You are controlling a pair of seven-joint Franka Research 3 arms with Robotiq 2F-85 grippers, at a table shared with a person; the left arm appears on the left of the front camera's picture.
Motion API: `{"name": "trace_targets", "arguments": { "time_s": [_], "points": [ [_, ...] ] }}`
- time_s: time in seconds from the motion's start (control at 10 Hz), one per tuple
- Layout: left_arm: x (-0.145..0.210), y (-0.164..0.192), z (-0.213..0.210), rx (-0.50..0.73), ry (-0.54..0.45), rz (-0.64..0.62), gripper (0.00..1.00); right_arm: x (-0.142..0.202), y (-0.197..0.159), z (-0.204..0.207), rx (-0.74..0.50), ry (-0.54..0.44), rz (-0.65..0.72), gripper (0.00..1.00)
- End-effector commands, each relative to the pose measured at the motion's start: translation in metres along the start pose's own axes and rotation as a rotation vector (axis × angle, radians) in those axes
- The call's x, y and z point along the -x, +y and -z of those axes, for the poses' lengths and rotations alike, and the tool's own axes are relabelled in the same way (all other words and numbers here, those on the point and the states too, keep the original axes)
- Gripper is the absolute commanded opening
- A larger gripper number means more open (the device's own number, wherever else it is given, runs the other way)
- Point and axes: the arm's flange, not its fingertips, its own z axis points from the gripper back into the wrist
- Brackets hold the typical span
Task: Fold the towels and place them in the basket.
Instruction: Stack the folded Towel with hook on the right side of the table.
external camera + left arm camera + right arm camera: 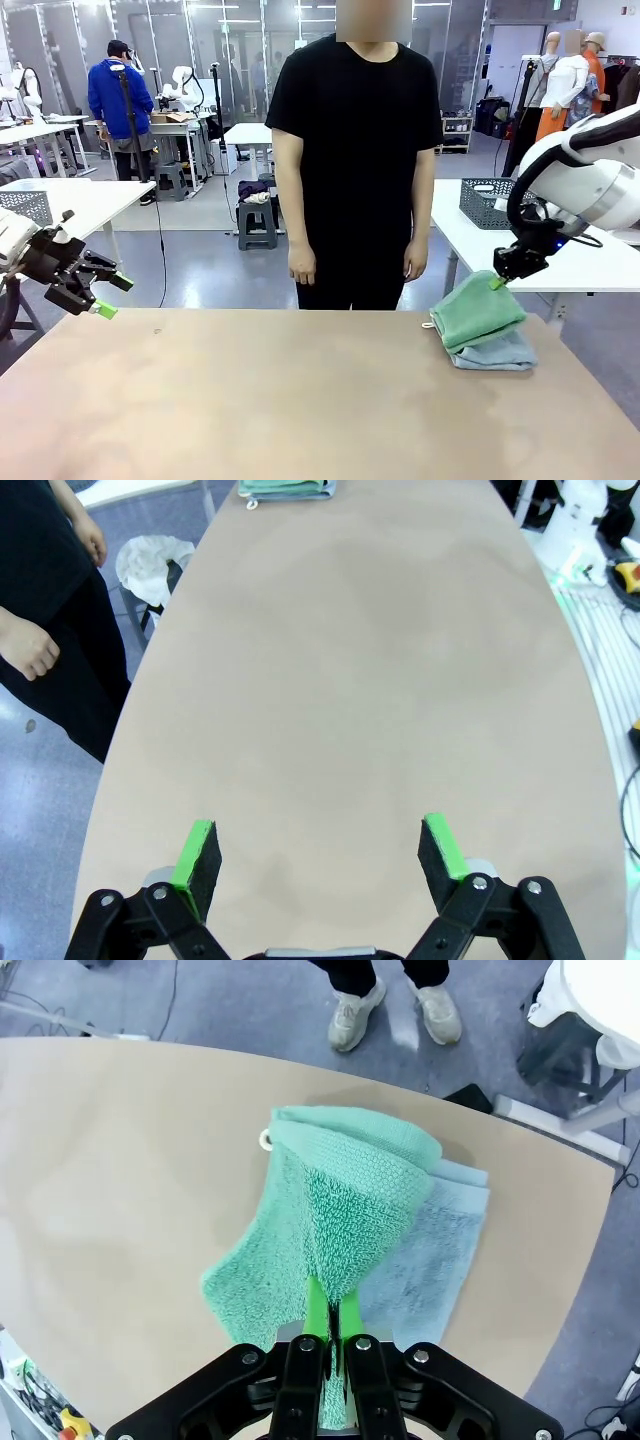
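Right gripper (331, 1312) pinches a raised corner of the green towel (330, 1210), which drapes from the fingers onto the blue towel (440, 1230) beneath. Soft, light terry will likely sag; an edge or corner hold suits it. Left gripper (318, 852) hangs open over bare table (350, 660).

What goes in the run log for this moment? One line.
right end effector: shut on green towel, lifting corner | blue towel: beneath | left end effector: open, idle
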Motion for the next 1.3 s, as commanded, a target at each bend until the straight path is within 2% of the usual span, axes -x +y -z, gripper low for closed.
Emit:
{"name": "trace_targets", "arguments": {
  "time_s": [0.0,0.4,0.5,0.6,0.7,0.8,0.9,1.0,1.1,1.2],
  "points": [
    [-0.001,0.000,0.000,0.000,0.000,0.005,1.00,-0.008,-0.023,0.007,-0.058,0.004,-0.006,0.05],
    [-0.001,0.000,0.000,0.000,0.000,0.005,1.00,-0.006,-0.053,0.024,-0.095,0.017,0.005,0.05],
    [-0.001,0.000,0.000,0.000,0.000,0.005,1.00,-0.006,-0.056,0.025,-0.101,0.023,0.014,0.11],
    [-0.001,0.000,0.000,0.000,0.000,0.005,1.00,-0.005,-0.057,0.024,-0.106,0.033,0.017,0.25],
    [-0.001,0.000,0.000,0.000,0.000,0.005,1.00,-0.004,-0.058,0.022,-0.100,0.037,0.016,0.31],
    [-0.001,0.000,0.000,0.000,0.000,0.005,1.00,-0.004,-0.058,0.020,-0.092,0.029,0.005,0.45],
    [-0.001,0.000,0.000,0.000,0.000,0.005,1.00,-0.004,-0.057,0.017,-0.078,0.029,-0.002,0.51],
    [-0.001,0.000,0.000,0.000,0.000,0.005,1.00,-0.004,-0.052,0.006,-0.054,0.031,-0.010,0.65],
    [-0.001,0.000,0.000,0.000,0.000,0.005,1.00,-0.004,-0.038,-0.017,-0.017,0.047,-0.039,0.71],
    [-0.001,0.000,0.000,0.000,0.000,0.005,1.00,-0.005,-0.021,-0.053,0.037,0.034,-0.069,0.84]
  ]
}}
